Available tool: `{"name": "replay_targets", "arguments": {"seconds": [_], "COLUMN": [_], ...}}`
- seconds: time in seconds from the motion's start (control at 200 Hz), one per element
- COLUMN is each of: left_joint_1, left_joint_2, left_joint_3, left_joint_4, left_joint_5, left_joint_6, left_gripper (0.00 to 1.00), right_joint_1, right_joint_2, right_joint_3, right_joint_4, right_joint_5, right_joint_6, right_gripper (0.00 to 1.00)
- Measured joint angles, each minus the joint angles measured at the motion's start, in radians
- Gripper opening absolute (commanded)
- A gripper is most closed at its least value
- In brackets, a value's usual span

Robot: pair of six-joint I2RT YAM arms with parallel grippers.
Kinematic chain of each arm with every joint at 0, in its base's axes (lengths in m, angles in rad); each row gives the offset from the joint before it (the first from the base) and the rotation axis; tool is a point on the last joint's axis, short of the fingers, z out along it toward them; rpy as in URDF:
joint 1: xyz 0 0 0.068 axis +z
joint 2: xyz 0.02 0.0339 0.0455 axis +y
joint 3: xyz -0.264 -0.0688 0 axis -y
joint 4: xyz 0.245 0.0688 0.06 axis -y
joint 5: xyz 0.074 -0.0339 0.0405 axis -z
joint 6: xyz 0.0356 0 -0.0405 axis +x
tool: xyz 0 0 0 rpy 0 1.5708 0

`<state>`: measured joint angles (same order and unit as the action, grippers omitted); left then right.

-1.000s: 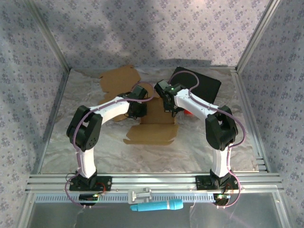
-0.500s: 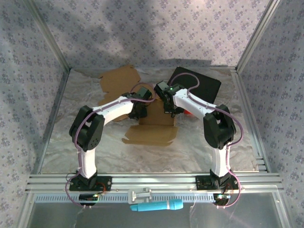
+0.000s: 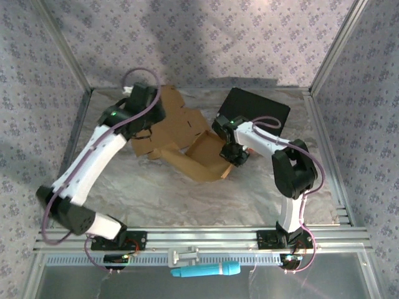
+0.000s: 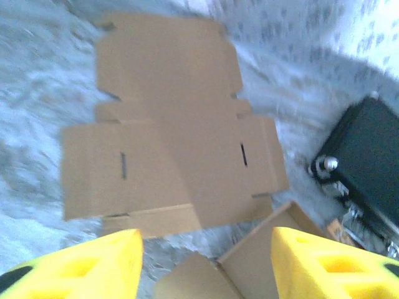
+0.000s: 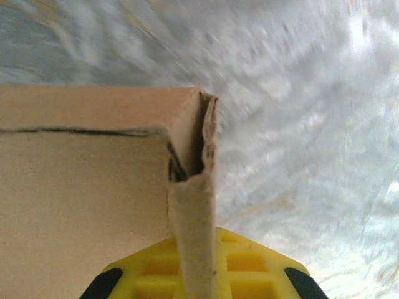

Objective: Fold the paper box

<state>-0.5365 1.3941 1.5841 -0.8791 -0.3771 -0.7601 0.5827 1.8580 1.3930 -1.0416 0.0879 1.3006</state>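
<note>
Mid-fold: right hand (image 3: 235,156) clamps the box (image 3: 201,159) wall, left hand (image 4: 207,265) hovers released; next, probably, it must raise another wall.

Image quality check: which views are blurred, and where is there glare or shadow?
Left wrist: soft all over, the flat cardboard blank and black case smeared. Right wrist: the pinched cardboard wall is sharp, the foil behind it streaked and bright. Top external: sharp, a broad shadow on the back wall, mild glare on the foil.
</note>
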Motion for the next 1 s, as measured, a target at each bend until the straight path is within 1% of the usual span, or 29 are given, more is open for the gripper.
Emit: {"name": "replay_targets", "arguments": {"seconds": [0.09,0.2,0.32,0.405,0.505,0.655,0.715,0.775,0.869,0.949,0.974,0.999], "left_joint_1": [0.015,0.051,0.072,0.077,0.079,0.079,0.079,0.079,0.083,0.088,0.091,0.092], "left_joint_2": [-0.112,-0.212,-0.256,-0.264,-0.264,-0.261,-0.249,-0.226,-0.179,-0.137,-0.125,-0.113], "left_joint_3": [-0.115,-0.327,-0.536,-0.637,-0.708,-0.772,-0.789,-0.796,-0.800,-0.800,-0.800,-0.800], "left_joint_4": [-0.022,-0.053,-0.048,-0.020,0.039,0.179,0.232,0.280,0.350,0.395,0.407,0.418], "left_joint_5": [-0.016,0.010,0.104,0.185,0.267,0.367,0.401,0.430,0.466,0.487,0.491,0.495], "left_joint_6": [-0.011,-0.046,-0.076,-0.093,-0.106,-0.117,-0.121,-0.124,-0.125,-0.125,-0.125,-0.125], "left_gripper": [0.44,0.36,0.34,0.34,0.34,0.35,0.35,0.35,0.35,0.35,0.34,0.35], "right_joint_1": [0.012,0.045,0.082,0.109,0.146,0.193,0.208,0.219,0.231,0.232,0.231,0.229], "right_joint_2": [-0.041,-0.074,-0.068,-0.054,-0.039,-0.019,-0.006,0.007,0.018,0.017,0.017,0.017], "right_joint_3": [-0.083,-0.142,-0.134,-0.127,-0.125,-0.122,-0.122,-0.122,-0.122,-0.122,-0.122,-0.122], "right_joint_4": [0.038,0.076,0.085,0.099,0.122,0.165,0.197,0.225,0.259,0.278,0.283,0.288], "right_joint_5": [-0.060,-0.122,-0.183,-0.230,-0.266,-0.298,-0.316,-0.332,-0.357,-0.373,-0.381,-0.384], "right_joint_6": [0.151,0.334,0.478,0.575,0.666,0.729,0.741,0.752,0.769,0.768,0.775,0.772], "right_gripper": [0.00,0.00,0.00,0.00,0.00,0.00,0.09,0.20,0.42,0.67,0.71,0.73]}}
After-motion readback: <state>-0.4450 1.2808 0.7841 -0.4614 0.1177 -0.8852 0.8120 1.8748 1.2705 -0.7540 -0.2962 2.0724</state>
